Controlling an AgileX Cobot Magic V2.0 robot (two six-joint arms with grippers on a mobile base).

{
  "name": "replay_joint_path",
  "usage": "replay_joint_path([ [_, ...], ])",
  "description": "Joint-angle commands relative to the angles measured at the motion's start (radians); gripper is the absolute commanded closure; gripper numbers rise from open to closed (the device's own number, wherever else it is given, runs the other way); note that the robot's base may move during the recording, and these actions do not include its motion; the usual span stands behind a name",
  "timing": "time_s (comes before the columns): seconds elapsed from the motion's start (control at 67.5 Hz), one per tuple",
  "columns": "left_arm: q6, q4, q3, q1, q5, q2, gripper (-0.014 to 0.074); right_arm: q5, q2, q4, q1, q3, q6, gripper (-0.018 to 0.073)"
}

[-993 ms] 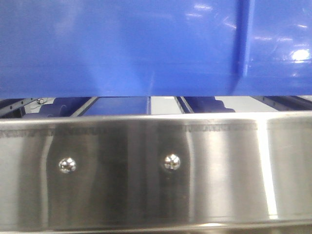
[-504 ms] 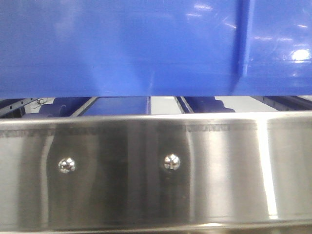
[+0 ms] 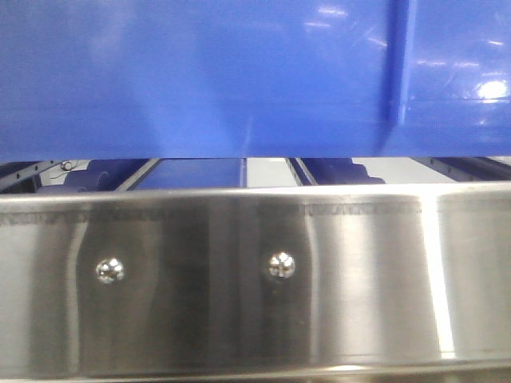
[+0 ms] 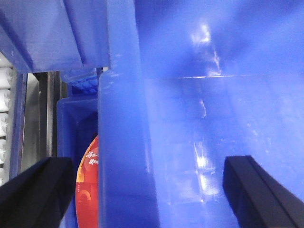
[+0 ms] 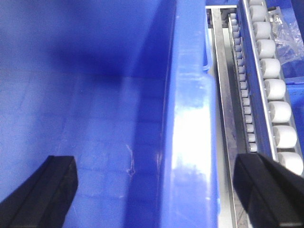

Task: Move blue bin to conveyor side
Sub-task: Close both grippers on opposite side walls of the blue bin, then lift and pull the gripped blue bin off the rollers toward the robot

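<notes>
The blue bin fills the top of the front view, its smooth side wall and one vertical rib above a steel rail. In the left wrist view my left gripper is open, its black fingers set wide on either side of the bin's left rim, apart from it. In the right wrist view my right gripper is open the same way astride the bin's right rim, one finger inside the bin. The dark conveyor belt is out of view.
A brushed steel rail with two domed bolts runs across the front. A rack of white rollers lies right of the bin. Another blue crate holding a red-orange printed item sits beside and below the left rim.
</notes>
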Motion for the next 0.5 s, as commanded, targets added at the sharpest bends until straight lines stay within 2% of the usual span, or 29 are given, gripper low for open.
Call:
replay_joint_path([
  [0.0, 0.001, -0.007, 0.002, 0.001, -0.005, 0.001, 0.0067, 0.002, 0.001, -0.007, 0.002, 0.001, -0.004, 0.0009],
  [0.119, 0.001, -0.003, 0.002, 0.001, 0.005, 0.001, 0.0067, 0.014, 0.006, -0.007, 0.002, 0.001, -0.005, 0.0009],
  [0.326, 0.001, 0.080, 0.002, 0.001, 0.067, 0.001, 0.0067, 0.014, 0.006, -0.007, 0.002, 0.001, -0.005, 0.0009],
  [0.489, 0.001, 0.055, 0.002, 0.001, 0.058, 0.001, 0.0067, 0.014, 0.006, -0.007, 0.002, 0.001, -0.005, 0.0009],
])
